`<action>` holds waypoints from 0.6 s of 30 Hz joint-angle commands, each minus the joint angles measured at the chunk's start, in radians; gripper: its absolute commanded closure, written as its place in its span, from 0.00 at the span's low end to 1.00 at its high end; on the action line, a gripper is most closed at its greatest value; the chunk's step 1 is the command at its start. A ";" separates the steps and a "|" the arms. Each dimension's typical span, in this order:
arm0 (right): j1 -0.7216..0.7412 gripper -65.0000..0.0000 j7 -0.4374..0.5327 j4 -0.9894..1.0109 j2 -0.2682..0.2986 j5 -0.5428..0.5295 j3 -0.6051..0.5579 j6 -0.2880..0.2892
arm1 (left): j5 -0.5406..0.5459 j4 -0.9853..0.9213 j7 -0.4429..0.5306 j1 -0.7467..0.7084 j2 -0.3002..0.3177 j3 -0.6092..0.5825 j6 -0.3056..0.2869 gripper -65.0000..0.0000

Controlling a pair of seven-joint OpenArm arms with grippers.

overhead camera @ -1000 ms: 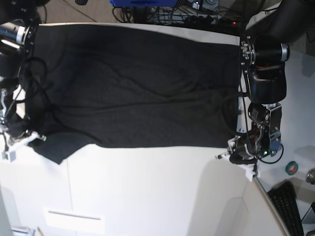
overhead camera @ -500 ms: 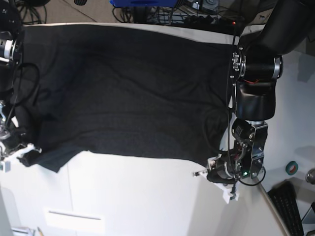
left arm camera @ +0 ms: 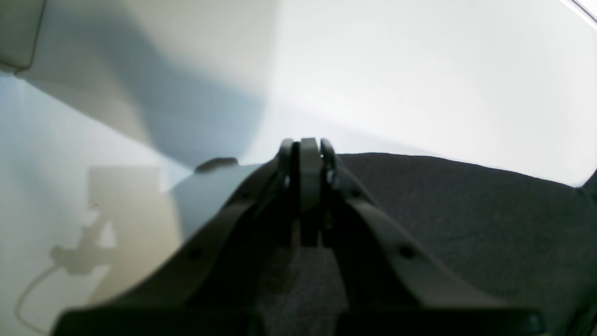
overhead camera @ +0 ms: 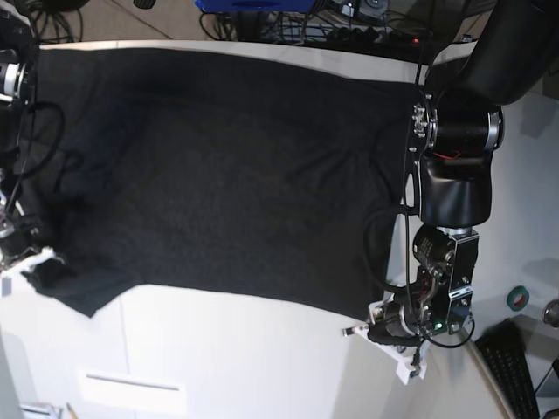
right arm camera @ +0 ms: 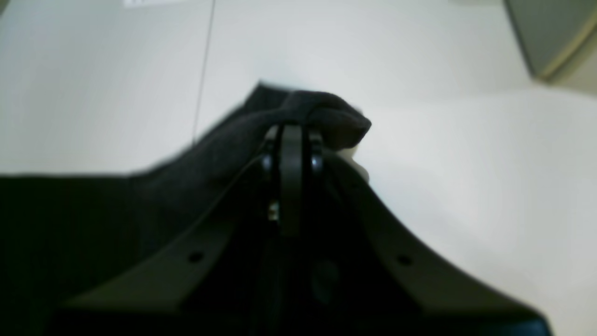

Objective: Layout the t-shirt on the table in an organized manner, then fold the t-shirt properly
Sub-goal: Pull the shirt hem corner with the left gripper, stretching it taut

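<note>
The black t-shirt lies spread over the far half of the off-white table. Its near edge slants across the table. My left gripper is at the shirt's near right corner, and its jaws are shut on the fabric edge. In the left wrist view the gripper is closed, with the t-shirt running off to its right. My right gripper holds the near left corner. In the right wrist view the t-shirt is bunched over the closed gripper.
A thin dark seam runs across the table. A white rectangular label lies near the front edge. Off the table to the right are a green tape roll and a keyboard. Cables and a blue object lie beyond the far edge.
Both grippers have moved toward the table's near edge. The left one also shifted inward, dragging the shirt's near right corner with it. The fabric now lies flatter.
</note>
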State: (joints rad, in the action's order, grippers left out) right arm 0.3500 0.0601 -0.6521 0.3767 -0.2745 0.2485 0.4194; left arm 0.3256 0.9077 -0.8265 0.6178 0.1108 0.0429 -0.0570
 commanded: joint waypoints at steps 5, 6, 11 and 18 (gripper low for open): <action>0.036 1.00 0.040 -0.038 0.051 -0.012 0.004 0.002 | 0.008 0.070 0.012 0.041 0.003 -0.010 -0.007 1.00; 0.033 1.00 0.040 -0.041 0.052 -0.012 0.004 0.002 | 0.008 0.078 0.012 0.029 0.003 -0.010 -0.007 1.00; 0.001 1.00 0.040 -0.042 0.058 -0.012 0.002 0.002 | 0.008 0.078 0.019 -0.048 0.013 -0.001 -0.007 1.00; -0.015 1.00 0.039 -0.039 0.049 0.140 0.012 0.000 | 0.008 0.080 0.019 -0.105 0.013 0.001 -0.008 1.00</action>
State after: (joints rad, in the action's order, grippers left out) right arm 0.3099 0.0689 -0.6765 0.4072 -0.1234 0.2520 0.4194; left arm 0.3290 0.9688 -0.8215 0.4896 0.1173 0.0402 -0.0574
